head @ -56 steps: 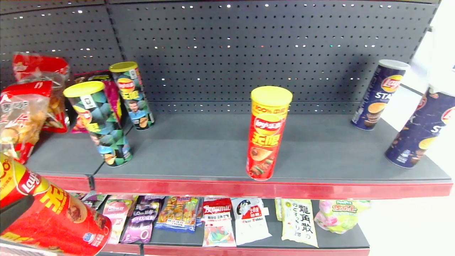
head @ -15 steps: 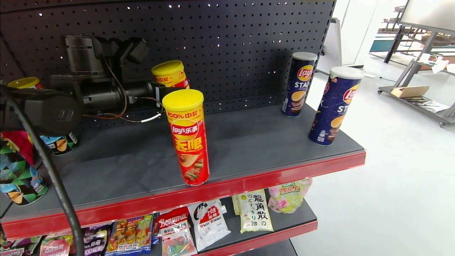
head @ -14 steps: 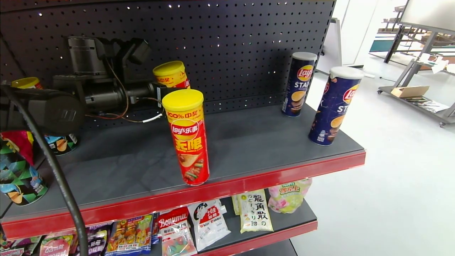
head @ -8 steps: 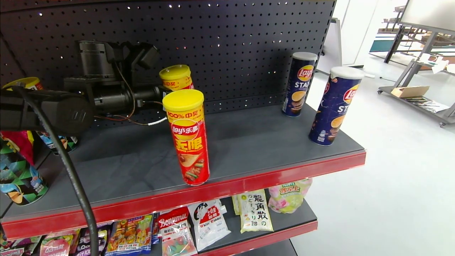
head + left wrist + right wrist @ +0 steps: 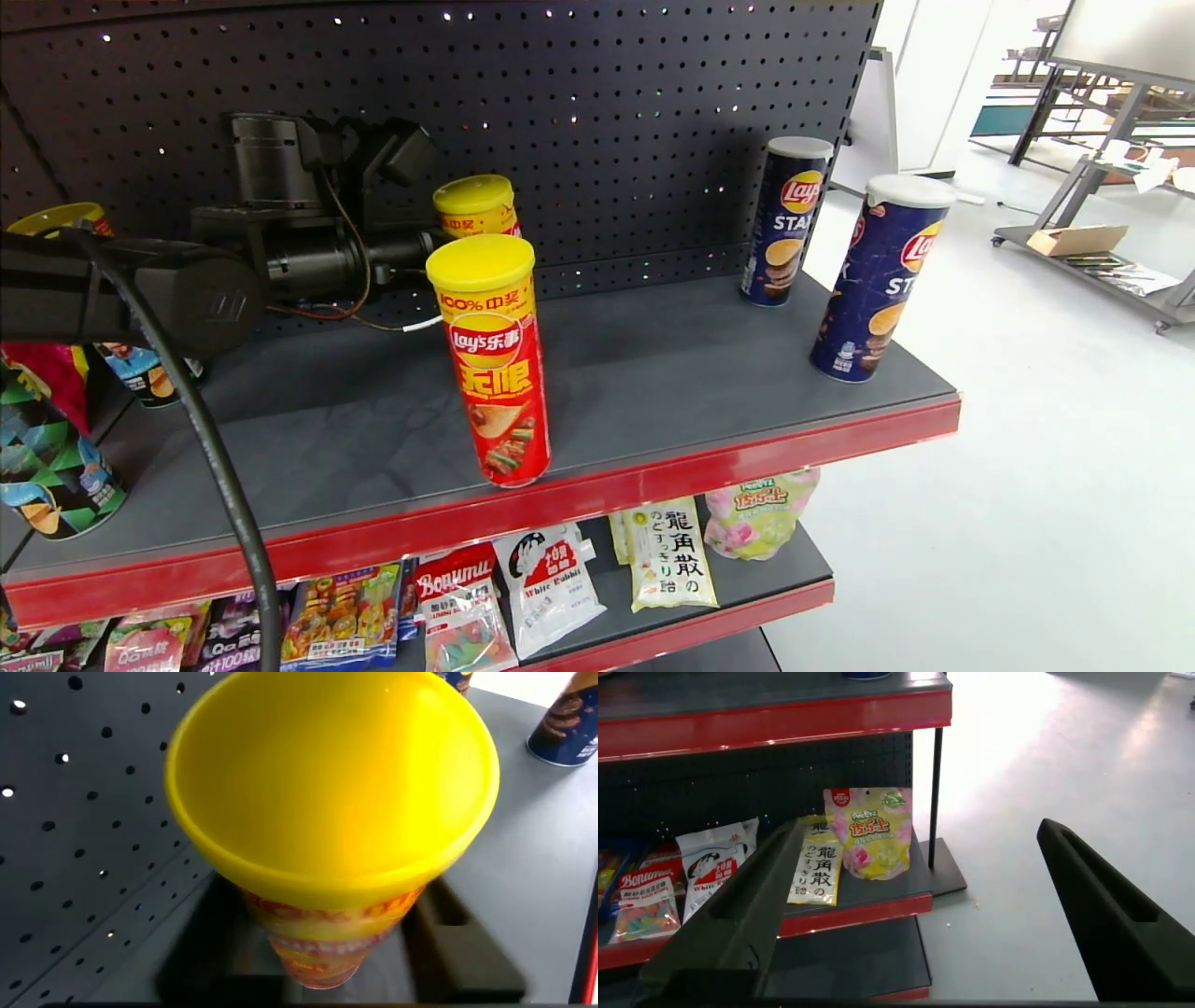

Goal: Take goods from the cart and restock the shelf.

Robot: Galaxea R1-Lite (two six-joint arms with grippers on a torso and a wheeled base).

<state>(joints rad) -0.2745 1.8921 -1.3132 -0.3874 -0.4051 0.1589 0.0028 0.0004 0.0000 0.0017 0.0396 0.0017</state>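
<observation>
Grey shelf with a red front edge, pegboard behind; left arm stretched in from the shelf's left end toward the back edge, about mid-length; two blue cans upright at the right end, one near the front corner, the other by the back edge; the front can, red with a yellow lid, upright at the middle of the front edge; directly behind it, near the pegboard, the held can, same red body and yellow lid, clamped round its body in the left gripper, one finger on each side; long axis upright, square across the fingers, lid up toward the wrist camera; base hidden behind the front can, so impossible to tell whether touching the shelf or just above it. Judged to be the placing step, close to done: straight down along the can's axis if any gap is left, then jaws apart and a pull back toward the left end, minding the front can just beside. Right gripper low by the lower shelf, fingers spread wide with nothing between, well apart from the held can, so the left arm plainly the nearer; small bags lying on that lower shelf.
</observation>
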